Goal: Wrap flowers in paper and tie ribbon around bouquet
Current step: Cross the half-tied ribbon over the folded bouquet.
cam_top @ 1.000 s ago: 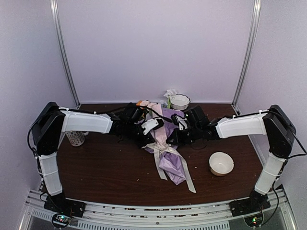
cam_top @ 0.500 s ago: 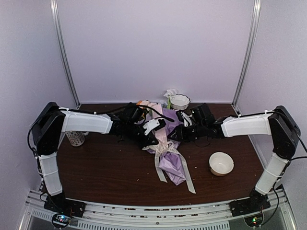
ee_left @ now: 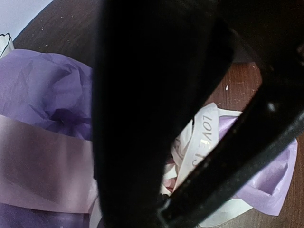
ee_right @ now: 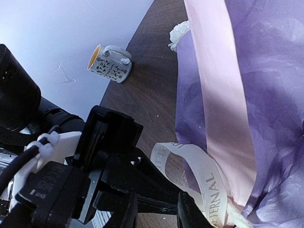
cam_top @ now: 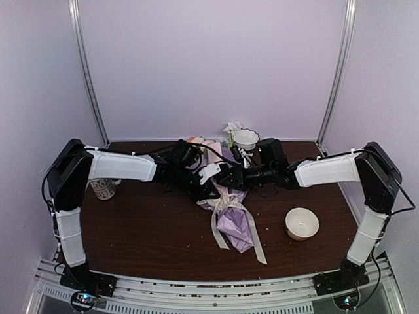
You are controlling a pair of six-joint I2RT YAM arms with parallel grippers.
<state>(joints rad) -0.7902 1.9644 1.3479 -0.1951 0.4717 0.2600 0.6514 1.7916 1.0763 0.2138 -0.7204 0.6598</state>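
The bouquet [cam_top: 234, 221] lies mid-table, a cone of purple paper [ee_right: 266, 71] with a pink fold stripe [ee_right: 223, 95]. Flowers [cam_top: 196, 141] poke out of its far end. The cream ribbon [cam_top: 226, 203] is wound round the cone's middle, its tails trailing toward the front. A printed loop of the ribbon [ee_right: 209, 175] stands up beside the paper. My left gripper [cam_top: 211, 191] is shut on the ribbon [ee_left: 204, 137] at the knot, its black fingers filling the left wrist view. My right gripper [ee_right: 156, 213] is open, right against the left one, holding nothing.
A patterned mug [cam_top: 103, 188] stands at the left, also seen as the mug [ee_right: 111, 64] in the right wrist view. A white bowl [cam_top: 302, 224] sits front right, and a scalloped white bowl [cam_top: 245, 139] stands at the back by the wall.
My right gripper has opened, letting go of the ribbon, and has shifted left toward the left gripper. The left gripper has closed fully at the knot.
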